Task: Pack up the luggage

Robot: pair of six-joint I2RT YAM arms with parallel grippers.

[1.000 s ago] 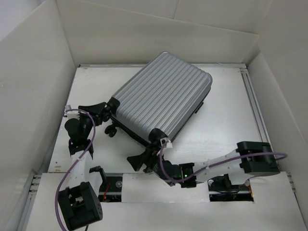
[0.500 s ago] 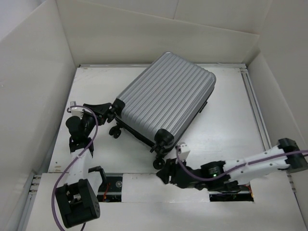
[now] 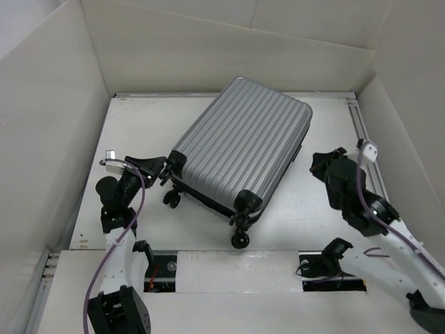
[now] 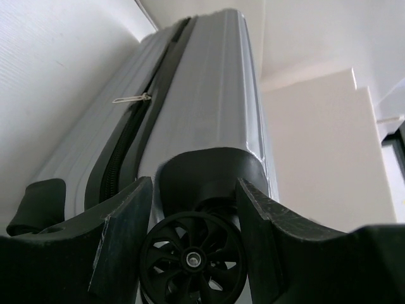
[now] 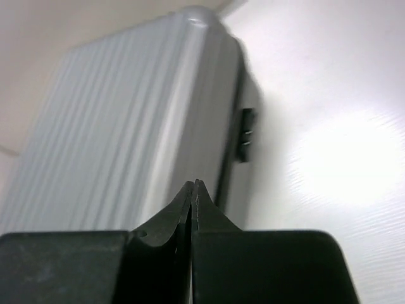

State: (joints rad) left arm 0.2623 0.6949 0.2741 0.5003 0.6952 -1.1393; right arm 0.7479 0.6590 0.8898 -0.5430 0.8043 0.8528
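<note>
Luggage (image 3: 240,149) lies closed, interior hidden; left jaws grip a cropped wheel (image 4: 193,259).

Soft, even white light is filling the overhead view, and the suitcase (image 3: 243,142) is casting only a faint shadow on the bench (image 3: 139,125). In the right wrist view glare is washing out the bench, and the right claw (image 5: 193,190) is showing dark and sharp.
</note>
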